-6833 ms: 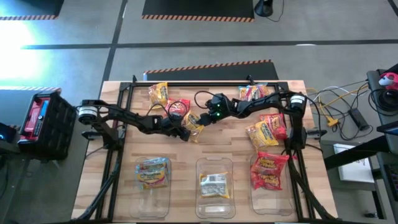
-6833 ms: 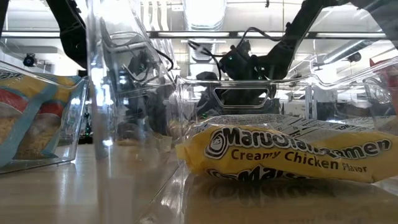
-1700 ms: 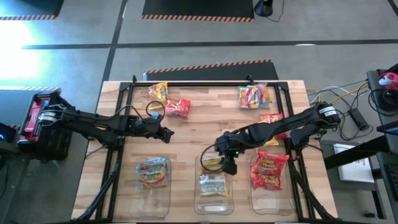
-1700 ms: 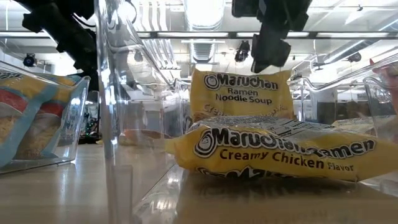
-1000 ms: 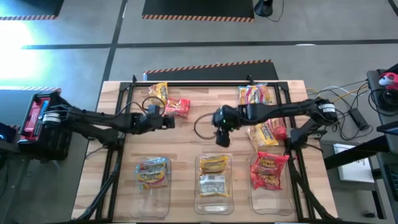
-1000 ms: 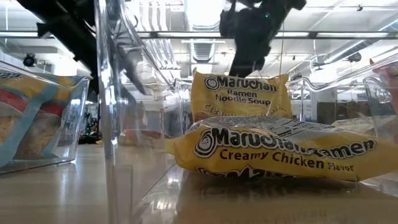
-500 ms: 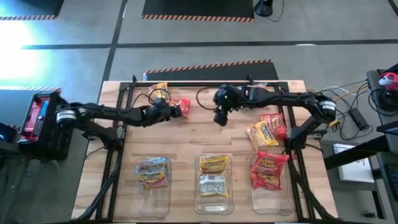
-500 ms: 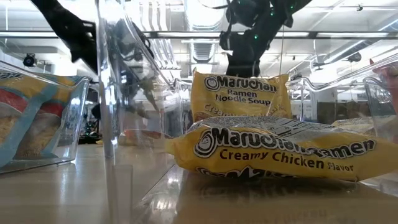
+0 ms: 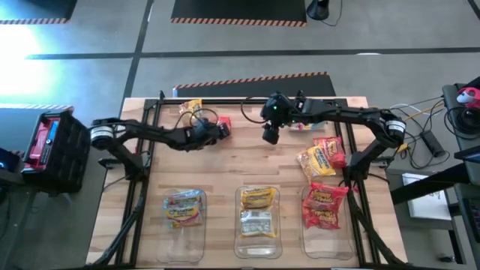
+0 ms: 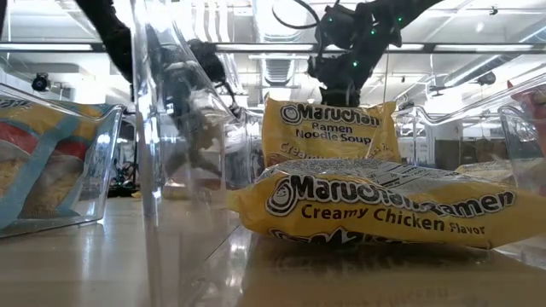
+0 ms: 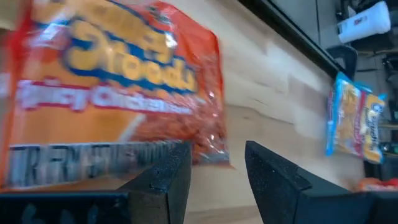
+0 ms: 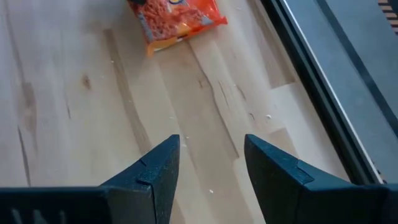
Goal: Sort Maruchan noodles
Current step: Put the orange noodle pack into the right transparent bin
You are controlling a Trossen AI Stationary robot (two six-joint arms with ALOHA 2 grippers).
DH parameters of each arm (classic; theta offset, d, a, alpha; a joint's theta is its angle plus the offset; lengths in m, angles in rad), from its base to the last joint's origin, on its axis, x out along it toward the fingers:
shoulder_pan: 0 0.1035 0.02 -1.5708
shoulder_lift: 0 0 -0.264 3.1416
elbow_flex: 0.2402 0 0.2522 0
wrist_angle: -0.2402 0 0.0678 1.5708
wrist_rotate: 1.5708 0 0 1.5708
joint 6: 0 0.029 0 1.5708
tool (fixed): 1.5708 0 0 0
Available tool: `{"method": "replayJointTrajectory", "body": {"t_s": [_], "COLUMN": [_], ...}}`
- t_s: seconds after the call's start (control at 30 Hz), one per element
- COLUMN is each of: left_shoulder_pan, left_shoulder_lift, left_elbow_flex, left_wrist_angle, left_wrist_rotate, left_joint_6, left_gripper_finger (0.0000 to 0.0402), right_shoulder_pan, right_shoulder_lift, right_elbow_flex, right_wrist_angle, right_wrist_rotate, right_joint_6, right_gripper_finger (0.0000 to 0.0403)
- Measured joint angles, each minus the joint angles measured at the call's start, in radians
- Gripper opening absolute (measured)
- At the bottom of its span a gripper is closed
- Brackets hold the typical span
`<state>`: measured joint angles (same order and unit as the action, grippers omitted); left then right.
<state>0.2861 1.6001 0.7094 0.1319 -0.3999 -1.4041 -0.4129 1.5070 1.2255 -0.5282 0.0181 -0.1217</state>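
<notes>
While the red crinkly plastic Maruchan ramen packet [image 11: 118, 99] lies flat on the pale wooden desk [image 9: 247, 161], your left gripper [image 11: 214, 177] sits right at its near edge, fingers [image 11: 165, 180] spread apart with nothing between them; the packet's edge fills the space just ahead of the fingertips. From above you see that same red packet [image 9: 223, 129] at the far left part of the desk, just beyond the left gripper [image 9: 206, 133], with a yellow-orange packet [image 9: 190, 109] a little farther back.

Your right gripper [image 12: 208, 168] hangs over bare wood near the desk's far middle, fingers [image 12: 152, 177] parted and empty; the red packet [image 12: 174, 15] lies well ahead of them.

Off to the right of the right gripper [image 9: 271, 133] you have loose packets: a multicoloured one [image 9: 306, 114] by the far edge and a yellow and red cluster [image 9: 321, 156] nearer.

Along the near edge stand three clear rectangular plastic bins: the left bin [image 9: 169, 225] holds a pale blue-multicoloured packet [image 9: 184, 208], the middle bin [image 9: 241, 247] holds two yellow packets [image 10: 375, 205], and the right bin [image 9: 346, 247] holds red packets [image 9: 324, 205].
</notes>
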Motion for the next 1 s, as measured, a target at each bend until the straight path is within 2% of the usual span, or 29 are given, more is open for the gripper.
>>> {"method": "replayJointTrajectory", "body": {"t_s": [0.1, 0.3, 0.37, 0.47, 0.57, 0.63, 0.9, 1.0], "left_shoulder_pan": [-0.001, -0.036, -0.06, -0.079, -0.079, -0.078, -0.055, -0.048], "left_shoulder_lift": [0.06, 0.186, 0.191, 0.181, 0.17, 0.157, 0.15, 0.16], "left_elbow_flex": [0.072, 0.253, 0.322, 0.407, 0.462, 0.477, 0.409, 0.382], "left_wrist_angle": [-0.029, -0.073, -0.138, -0.345, -0.57, -0.638, -0.645, -0.643], "left_wrist_rotate": [0.042, 0.198, 0.162, 0.063, -0.005, -0.043, -0.1, -0.146], "left_joint_6": [0.017, 0.124, 0.174, 0.211, 0.217, 0.208, 0.137, 0.104], "left_gripper_finger": [0.0134, 0.0134, 0.0134, 0.0134, 0.0134, 0.0134, 0.0134, 0.0134], "right_shoulder_pan": [-0.003, -0.007, -0.009, -0.013, -0.016, -0.016, -0.016, -0.016], "right_shoulder_lift": [0.0, 0.0, 0.0, 0.0, 0.0, 0.0, 0.0, 0.0], "right_elbow_flex": [0.0, -0.003, -0.003, -0.003, -0.004, -0.005, -0.009, -0.016], "right_wrist_angle": [-0.024, -0.093, -0.114, -0.134, -0.133, -0.133, -0.133, -0.133], "right_wrist_rotate": [0.0, 0.0, 0.0, 0.0, 0.0, -0.001, -0.003, -0.036], "right_joint_6": [-0.027, -0.075, -0.082, -0.088, -0.094, -0.1, -0.101, -0.096], "right_gripper_finger": [0.0169, 0.0166, 0.0166, 0.0166, 0.0166, 0.0166, 0.0166, 0.0166]}}
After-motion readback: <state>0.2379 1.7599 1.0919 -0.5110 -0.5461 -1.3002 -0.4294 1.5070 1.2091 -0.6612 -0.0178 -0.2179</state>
